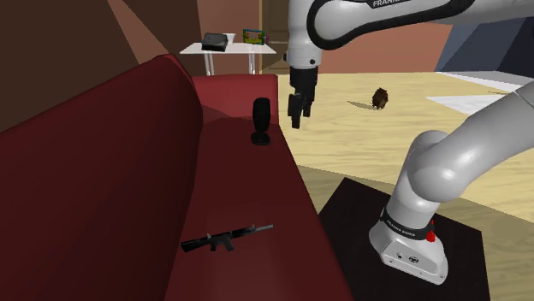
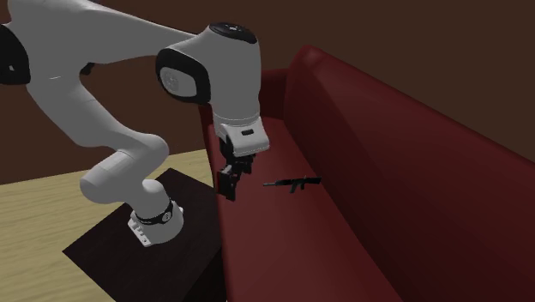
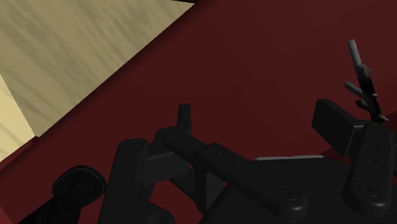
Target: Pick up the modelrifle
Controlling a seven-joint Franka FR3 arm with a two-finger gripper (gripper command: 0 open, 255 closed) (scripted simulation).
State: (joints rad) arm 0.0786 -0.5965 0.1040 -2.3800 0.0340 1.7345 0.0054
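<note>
Dark red sofa [image 1: 128, 171] takes up the work area. Black model rifle [image 1: 227, 238] lies flat on the seat cushion, nearer the backrest, touching nothing else. Gripper [image 1: 298, 107] hangs over the seat's front edge, fingers [image 3: 331, 124] spread, nothing between them. Black upright cylinder [image 1: 261, 120] stands on the seat just beside the gripper, well apart from the model rifle. Small brown object [image 1: 380, 98] sits on the wooden floor [image 1: 385, 137].

Cut-off "FRANK" lettering on white arm [image 1: 428, 21]
</note>
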